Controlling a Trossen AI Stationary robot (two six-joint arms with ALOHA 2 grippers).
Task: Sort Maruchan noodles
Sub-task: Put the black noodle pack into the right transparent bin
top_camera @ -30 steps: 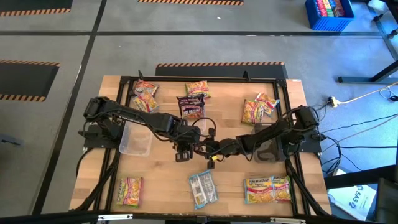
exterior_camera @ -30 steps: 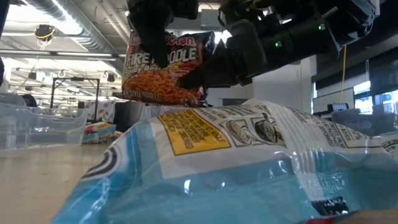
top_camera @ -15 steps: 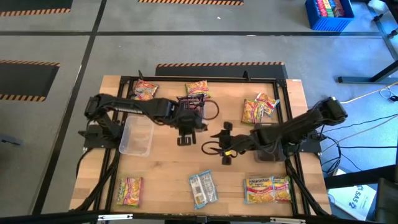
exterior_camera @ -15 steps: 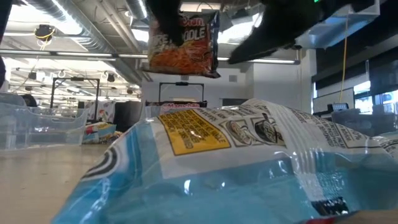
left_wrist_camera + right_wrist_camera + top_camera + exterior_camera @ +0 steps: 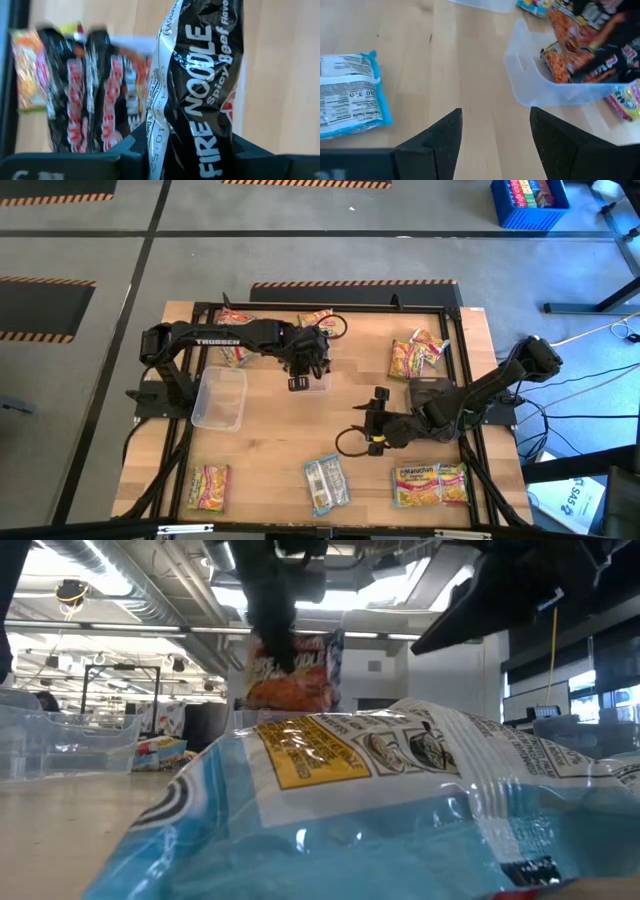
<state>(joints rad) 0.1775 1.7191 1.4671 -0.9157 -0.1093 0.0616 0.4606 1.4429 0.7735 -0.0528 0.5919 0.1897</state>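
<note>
1 dark packet [image 5: 200, 90] in left gripper [image 5: 298, 383]; label readable wrist-only.

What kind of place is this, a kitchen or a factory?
Probably a robotics lab or warehouse workshop, not a kitchen: grey concrete floor with orange-black hazard tape stripes, bare ceiling pipes with strip lights, and a black-framed wooden table.

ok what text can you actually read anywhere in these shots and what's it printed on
"FIRE NOODLE" and "Spicy Beef Flavor": on the dark packet gripped in the left claw, left wrist view.
"TROSSEN": on the left arm, high view.
"Maruchan": on the yellow-pink packet at the table's near edge, high view, only just legible.
Light blue packet: back-panel print too small to read.
Dark packets in the clear bin: "Maruchan", blurred but legible, left wrist view.
</note>
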